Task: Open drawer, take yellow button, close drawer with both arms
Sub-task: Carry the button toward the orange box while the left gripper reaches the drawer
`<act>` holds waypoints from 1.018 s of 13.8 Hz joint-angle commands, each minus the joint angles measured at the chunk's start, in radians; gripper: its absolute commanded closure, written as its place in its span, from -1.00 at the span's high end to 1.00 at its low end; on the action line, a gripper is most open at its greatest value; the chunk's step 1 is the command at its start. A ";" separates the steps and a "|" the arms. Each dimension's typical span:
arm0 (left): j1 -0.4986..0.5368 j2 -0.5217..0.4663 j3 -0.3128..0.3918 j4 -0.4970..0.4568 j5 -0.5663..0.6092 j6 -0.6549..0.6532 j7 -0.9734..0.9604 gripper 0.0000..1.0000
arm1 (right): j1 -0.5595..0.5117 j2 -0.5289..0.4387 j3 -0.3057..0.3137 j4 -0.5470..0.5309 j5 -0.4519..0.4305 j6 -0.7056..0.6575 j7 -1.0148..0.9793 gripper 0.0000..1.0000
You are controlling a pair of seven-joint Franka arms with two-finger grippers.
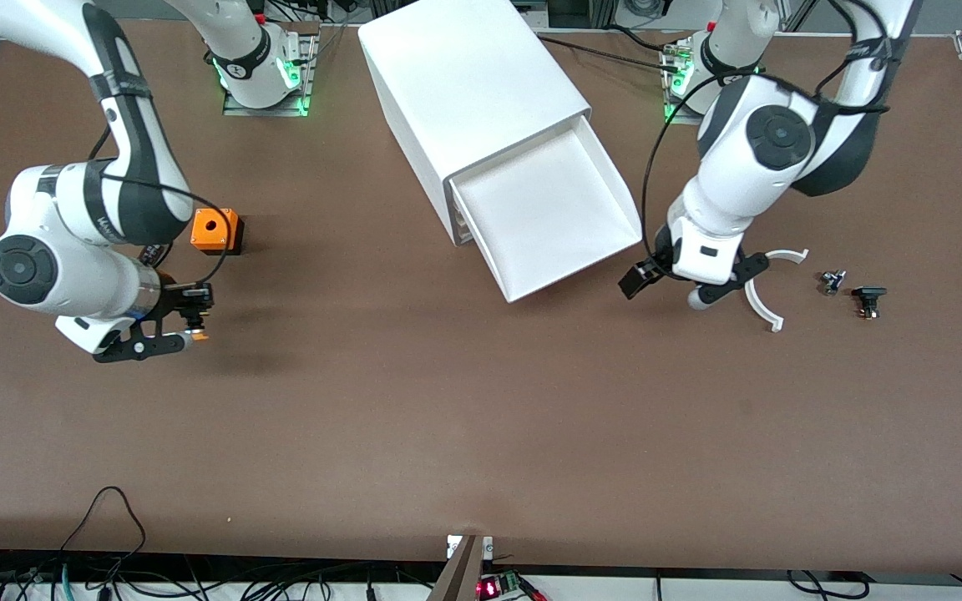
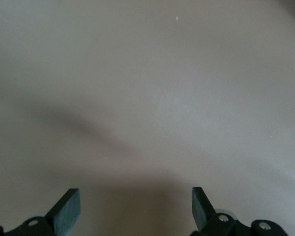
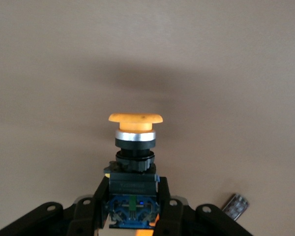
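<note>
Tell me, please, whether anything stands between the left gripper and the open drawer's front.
Nothing visible does. The left gripper, open, hangs over bare table beside the drawer front; the white curved piece lies toward the left arm's end. The right gripper holds the button.

An orange cube with a hole (image 1: 215,229) sits on the brown table (image 1: 481,434) toward the right arm's end. Toward the left arm's end lie one white curved piece (image 1: 769,292), a small metallic part (image 1: 832,281) and a small black block (image 1: 868,300).
</note>
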 commanded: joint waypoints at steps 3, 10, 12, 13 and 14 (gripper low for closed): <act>-0.018 0.008 -0.002 -0.026 -0.007 0.058 -0.048 1.00 | -0.097 -0.039 0.017 -0.340 -0.012 0.464 -0.236 -0.42; -0.052 0.017 -0.074 -0.075 -0.005 0.066 -0.044 1.00 | -0.144 -0.038 0.017 -0.467 -0.005 0.595 -0.270 -0.32; -0.052 0.014 -0.100 -0.095 -0.005 0.064 -0.042 1.00 | -0.144 -0.034 0.017 -0.463 -0.002 0.583 -0.256 0.70; -0.052 0.013 -0.124 -0.105 -0.005 0.057 -0.042 1.00 | -0.144 -0.036 0.017 -0.455 -0.002 0.569 -0.247 1.00; -0.052 0.010 -0.150 -0.130 -0.005 0.056 -0.041 1.00 | -0.144 -0.041 0.020 -0.439 0.005 0.552 -0.212 1.00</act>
